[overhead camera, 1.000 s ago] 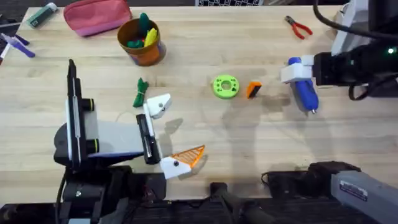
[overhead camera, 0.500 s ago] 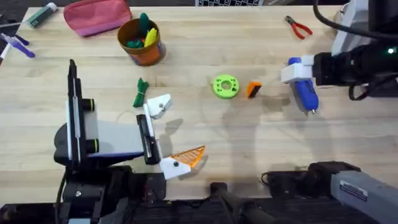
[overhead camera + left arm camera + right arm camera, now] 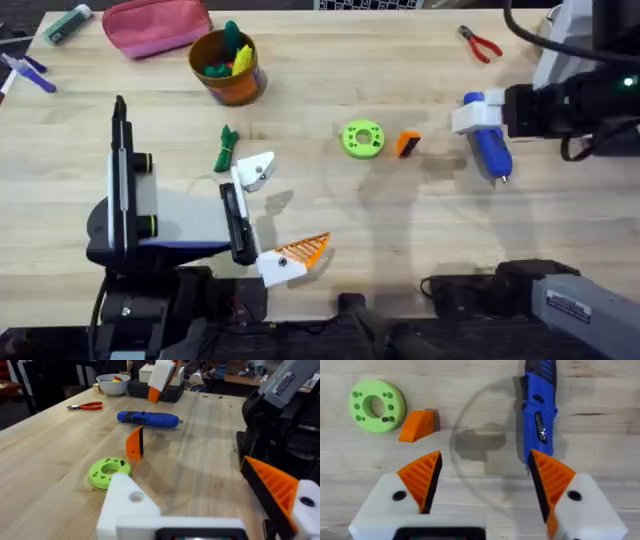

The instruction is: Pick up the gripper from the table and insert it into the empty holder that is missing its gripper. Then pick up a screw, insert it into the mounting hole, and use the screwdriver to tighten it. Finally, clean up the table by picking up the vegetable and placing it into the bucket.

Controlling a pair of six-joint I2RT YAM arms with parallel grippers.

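Gripper [image 3: 407, 144], the loose orange wedge, lies on the tabletop [image 3: 400, 230] just beside the green ring [image 3: 362, 138], between that ring and the screwdriver [image 3: 489, 148]. Bare wood surrounds it on the side toward the arm bases. In the left wrist view the wedge [image 3: 135, 443] stands on edge past the ring [image 3: 109, 471], with the screwdriver [image 3: 148, 418] beyond it and red pliers [image 3: 86, 406] farther off.

The left tool [image 3: 270, 215] sits well apart from the ring, toward the left base, jaws wide open. One finger is the bare white holder [image 3: 254, 170]; the other carries an orange tip. The vegetable [image 3: 225, 151] lies just beside the holder, on the side away from the ring. The bucket [image 3: 228, 68] stands beyond it, toward the far edge, near a pink pouch [image 3: 156, 25].

The right tool [image 3: 485, 480] hovers open over the wood. Its wrist view shows the ring [image 3: 376, 405] and wedge [image 3: 418, 425] off one finger, the screwdriver [image 3: 539, 407] by the other.
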